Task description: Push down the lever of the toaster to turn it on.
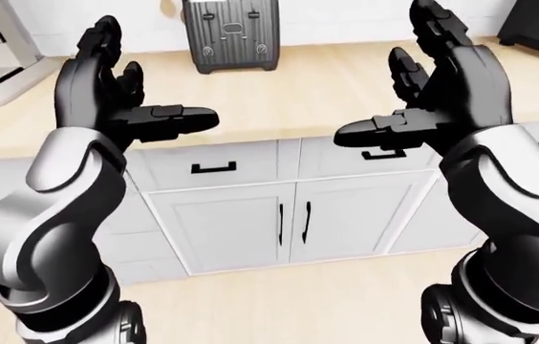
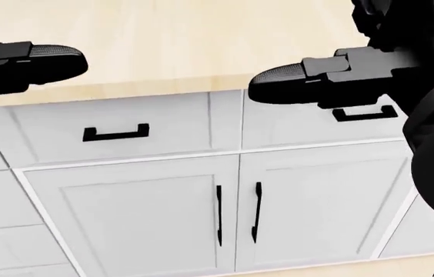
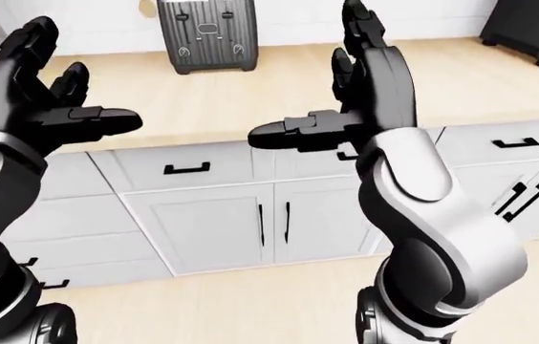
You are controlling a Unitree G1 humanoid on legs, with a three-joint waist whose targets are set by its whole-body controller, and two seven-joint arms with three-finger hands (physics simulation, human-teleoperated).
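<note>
My left hand (image 1: 121, 100) is up, fingers wide, holding nothing | my right hand (image 1: 442, 93) is up, wide too, holding nothing | toaster (image 1: 230, 32) sits far away on the wood surface (image 1: 317, 93) | white cupboard doors (image 2: 232, 213) are below, near me

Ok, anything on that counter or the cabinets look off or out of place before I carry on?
Nothing stands out. The cabinet doors are shut and square, the drawers closed, the wooden countertop unspilled. A dark appliance stands upright at the counter's top edge. Both robot hands, left and right, are open and empty.
</note>
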